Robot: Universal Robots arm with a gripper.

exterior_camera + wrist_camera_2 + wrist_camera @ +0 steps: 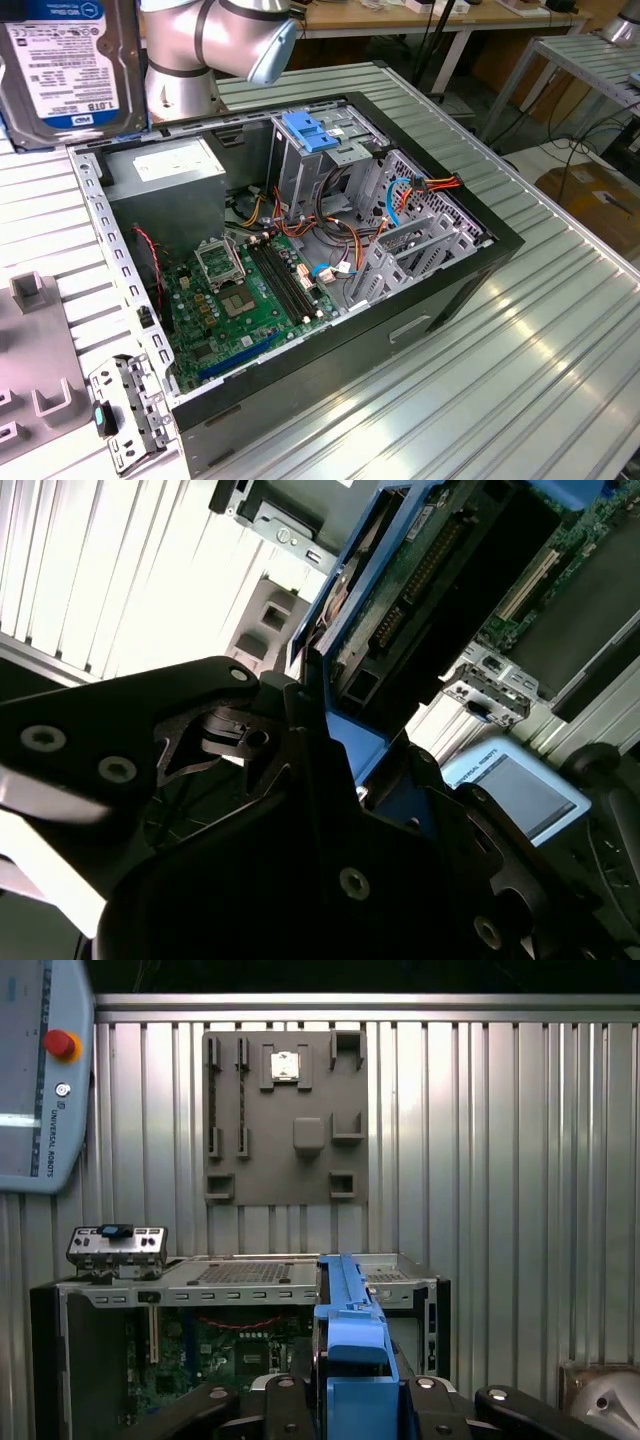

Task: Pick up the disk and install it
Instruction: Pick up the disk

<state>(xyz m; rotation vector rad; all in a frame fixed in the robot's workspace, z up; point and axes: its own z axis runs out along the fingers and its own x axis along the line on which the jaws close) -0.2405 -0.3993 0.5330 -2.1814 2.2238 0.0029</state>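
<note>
The black gripper [350, 1410] is clamped on the flat dark rectangular disk in blue plastic rails [345, 1310], long axis running straight out from the jaws, held at the exterior view's upper left, apart from the open black computer case [400, 330] and its blue-latched metal drive cage [300, 190].

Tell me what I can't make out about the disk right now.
- Exterior view: the disk is cut off by the top and left edges.
- First wrist view: disk edge-on, faces hidden; near end behind the gripper.
- Second wrist view: the gripper's dark body covers its contact with the disk.
- Exterior view: the drive cage, below the blue latch, hides its inside behind metal walls.
</note>
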